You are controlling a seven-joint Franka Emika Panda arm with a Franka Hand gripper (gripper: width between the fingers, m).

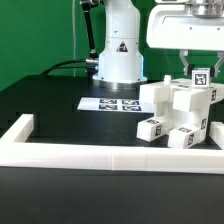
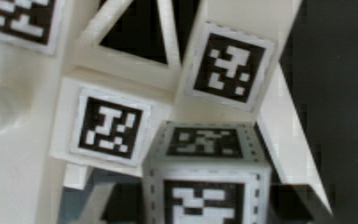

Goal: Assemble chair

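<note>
Fingers (image 1: pixel 186 60) of the gripper (image 1: pixel 198 66) point straight down at about two o'clock in the exterior view. One stands on each side of the topmost tagged block (image 1: pixel 199 76) of the chair (image 1: pixel 180 112). They are clamped on that block.

The chair is a chunky cluster of white blocks bearing black-and-white square tags. It stands on the black table (image 1: pixel 50 105) at about four o'clock, directly beneath the gripper. A small tagged cube (image 1: pixel 152 127) sits at the cluster's one o'clock side, on top of it.

The marker board (image 1: pixel 113 103) lies flat near the centre, just beside the chair at its nine o'clock. The arm's white base (image 1: pixel 118 55) rises at twelve o'clock. A white border rail (image 1: pixel 100 157) runs across at six o'clock, with a short arm turning back at about eight o'clock.

The wrist view is filled at close range by white chair faces and several slightly blurred tags (image 2: pixel 226 65), some of them tilted.
</note>
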